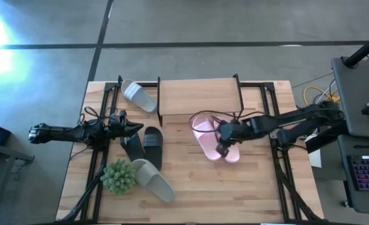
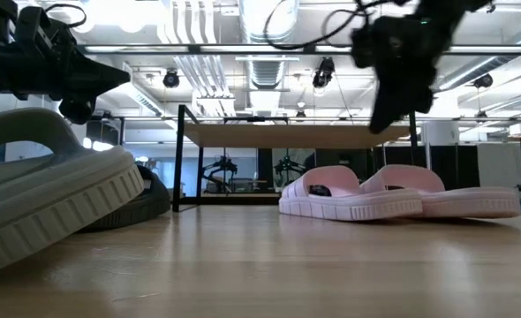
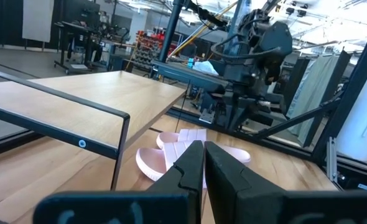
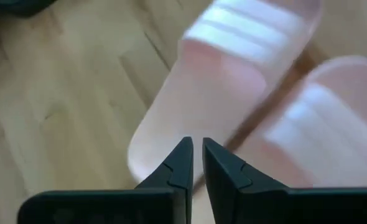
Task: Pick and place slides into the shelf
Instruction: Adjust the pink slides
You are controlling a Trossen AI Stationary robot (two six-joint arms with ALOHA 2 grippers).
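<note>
Two pale pink slides (image 1: 204, 134) (image 1: 232, 152) lie side by side, soles down, on the wooden table just in front of the shelf (image 1: 197, 97). My right gripper (image 1: 222, 150) hangs above them, slanting down, shut and holding nothing; in the low view it (image 2: 382, 124) is well clear of the pink slides (image 2: 349, 201). My left gripper (image 1: 139, 128) is shut and level at the table's left, above two black slides (image 1: 152, 147). One grey-white slide (image 1: 139, 95) lies left of the shelf, and another (image 1: 153, 180) lies near the front.
A green spiky plant ball (image 1: 117, 176) sits at the front left beside the near grey-white slide. The shelf's thin black legs (image 2: 183, 159) stand at its corners, with open space under its board. Bare table lies at the front right.
</note>
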